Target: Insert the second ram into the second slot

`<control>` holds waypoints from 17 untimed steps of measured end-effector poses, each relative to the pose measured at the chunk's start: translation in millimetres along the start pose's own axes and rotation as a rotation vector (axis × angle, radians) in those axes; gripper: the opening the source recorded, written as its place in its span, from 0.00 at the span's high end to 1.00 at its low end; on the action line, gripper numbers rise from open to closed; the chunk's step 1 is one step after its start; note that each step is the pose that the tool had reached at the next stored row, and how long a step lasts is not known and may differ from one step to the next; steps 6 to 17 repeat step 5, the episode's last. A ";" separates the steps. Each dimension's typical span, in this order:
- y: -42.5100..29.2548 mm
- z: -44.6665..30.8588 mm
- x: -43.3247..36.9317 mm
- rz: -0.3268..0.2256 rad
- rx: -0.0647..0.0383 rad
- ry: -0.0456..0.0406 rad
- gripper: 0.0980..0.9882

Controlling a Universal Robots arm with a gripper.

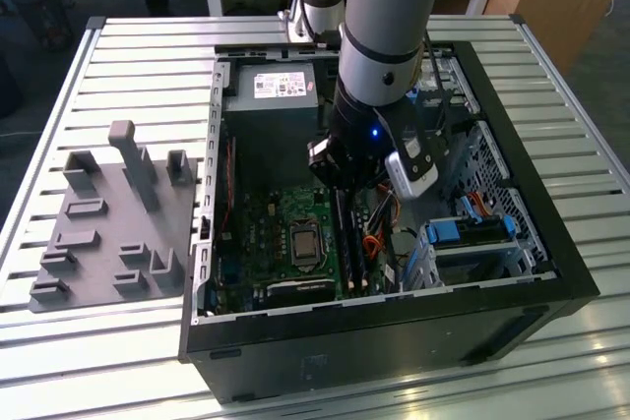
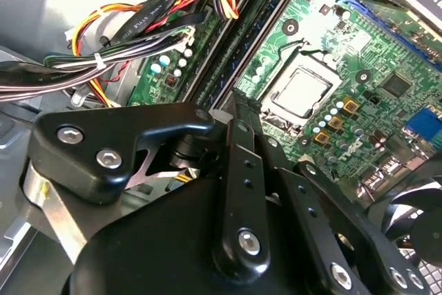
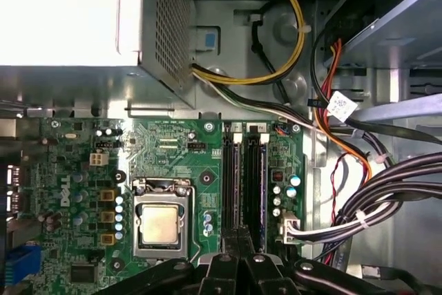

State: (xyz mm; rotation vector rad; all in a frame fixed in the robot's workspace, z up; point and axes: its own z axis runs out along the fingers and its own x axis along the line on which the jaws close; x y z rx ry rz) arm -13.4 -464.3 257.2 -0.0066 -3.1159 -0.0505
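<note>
My gripper [image 1: 340, 191] hangs inside the open computer case [image 1: 551, 272], low over the motherboard [image 3: 179, 170]. Its black fingertips [image 3: 238, 240] are pressed together, with no gap showing. They sit at one end of two long dark memory slots [image 3: 245, 184] that run side by side next to the processor socket [image 3: 160, 222]. In the second wrist view the gripper [image 2: 235, 112] points down at the same slots [image 2: 238, 39]. A thin dark strip, seemingly a ram on edge [image 3: 232, 184], stands in the slot in line with the fingertips. I cannot tell how deep it sits.
Bundles of black, yellow and orange cables [image 3: 359, 191] run close beside the slots. The silver power supply [image 1: 271, 95] fills the case's far end. Blue drive brackets [image 1: 463, 233] stand at the exterior view's right. A grey holder block [image 1: 108, 223] lies on the slatted table, left of the case.
</note>
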 end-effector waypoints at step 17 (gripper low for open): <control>0.0 -0.1 0.0 0.000 0.000 0.0000 1.00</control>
